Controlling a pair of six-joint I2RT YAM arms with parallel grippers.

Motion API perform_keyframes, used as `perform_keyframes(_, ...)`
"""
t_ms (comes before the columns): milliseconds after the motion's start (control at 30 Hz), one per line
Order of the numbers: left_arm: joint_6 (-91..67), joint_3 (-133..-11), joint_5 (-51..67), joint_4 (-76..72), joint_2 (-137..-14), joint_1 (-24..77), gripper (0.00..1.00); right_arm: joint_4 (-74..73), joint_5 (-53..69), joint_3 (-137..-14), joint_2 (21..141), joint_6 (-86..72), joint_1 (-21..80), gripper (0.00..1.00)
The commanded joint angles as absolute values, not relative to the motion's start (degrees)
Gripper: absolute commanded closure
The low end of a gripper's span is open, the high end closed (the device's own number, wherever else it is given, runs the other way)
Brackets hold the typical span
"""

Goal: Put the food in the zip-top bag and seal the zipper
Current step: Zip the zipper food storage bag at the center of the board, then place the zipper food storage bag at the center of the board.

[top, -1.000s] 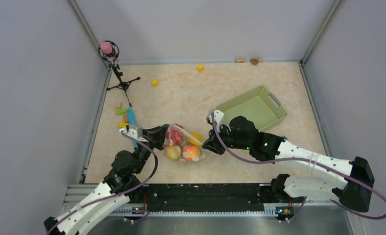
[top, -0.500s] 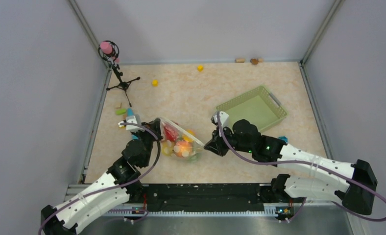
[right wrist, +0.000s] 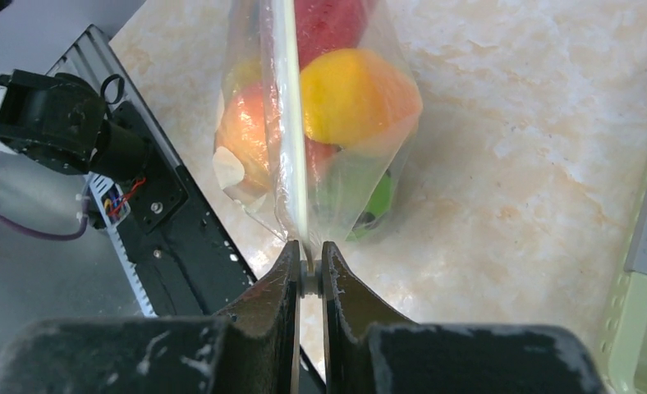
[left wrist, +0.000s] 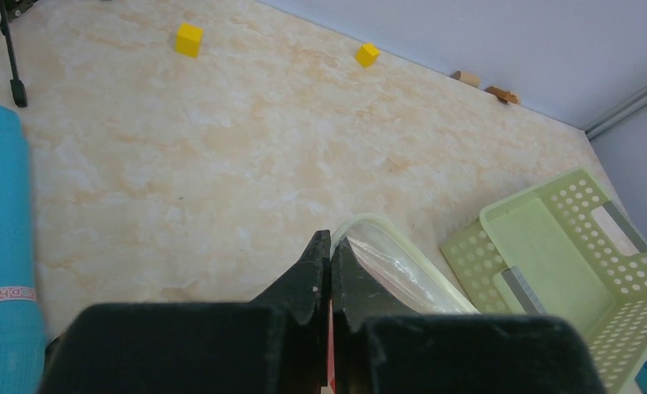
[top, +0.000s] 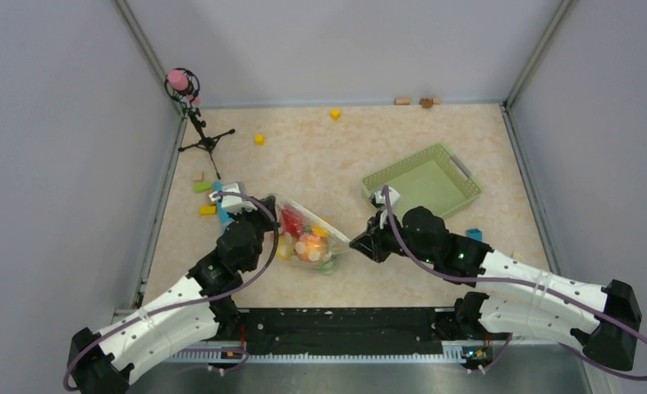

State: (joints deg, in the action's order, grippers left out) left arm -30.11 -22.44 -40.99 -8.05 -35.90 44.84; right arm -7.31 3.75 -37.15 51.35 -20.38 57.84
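**A:** Load status?

**B:** The small plastic toy fruits and vegetables (right wrist: pixel 357 94), red, yellow, peach-orange and green, sit inside the clear, floppy, white-dotted zip-top bag (top: pixel 310 246). The loose bits on the pale marbled desk (top: pixel 345 156) look like yellow cubes (top: pixel 259 139) and coloured blocks (top: pixel 204 187), not food. The pale green slatted plastic basket (top: pixel 423 180), far right, looks empty. I judge the filling step done.

**A:** Where's the bag?

**B:** Near side, left of centre, strung between the two arms. I cannot tell whether its bottom touches the desk.

**A:** Tools?

**B:** The left tool (left wrist: pixel 330 258) has its fingers together, and the bag's rim comes out just right of the tips, so it seems pinched on the far-left corner. The right tool (right wrist: pixel 308 264) is clamped on the near-right end of the thin whitish press-seal zipper (right wrist: pixel 290 123), which runs taut away from it.

**A:** Sealed?

**B:** Can't confirm. The strip reads as one straight line, but I cannot see whether it is pressed shut all along. What's left: run it closed, or check that it already is.

**A:** Any writing?

**B:** There is a pinkish band with a decorative scroll pattern on a teal cylinder (left wrist: pixel 4 246) at the left. No brands are legible elsewhere.
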Motion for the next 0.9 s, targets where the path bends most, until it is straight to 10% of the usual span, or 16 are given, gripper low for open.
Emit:
perform_keyframes(0, -27.96, -28.52, -44.34, -6.07, -39.34, 42.19, 1.0, -12.49, -3.02, -35.38, 49.97, -25.35, 57.42, 1.0)
perform_keyframes(100, -28.01, -31.47, -39.9, -2.07, -41.12, 42.19, 0.67, -11.78, -7.62, -35.16, 49.48, -26.95, 57.41, 0.73)
perform_keyframes(200, -28.23, -33.31, -38.17, 0.65, -41.11, 42.19, 0.05, -11.9, -11.78, -35.67, 48.03, -28.65, 57.46, 0.49)
perform_keyframes(467, -31.47, -34.32, -39.08, 7.07, -34.85, 42.19, 0.02, -17.2, -23.62, -35.45, 41.24, -36.06, 57.46, 0.02)
perform_keyframes(867, -46.36, -38.74, -48.98, 28.31, -22.02, 42.19, 0.02, -28.48, -36.86, -29.62, 22.91, -47.04, 57.41, 0.01)
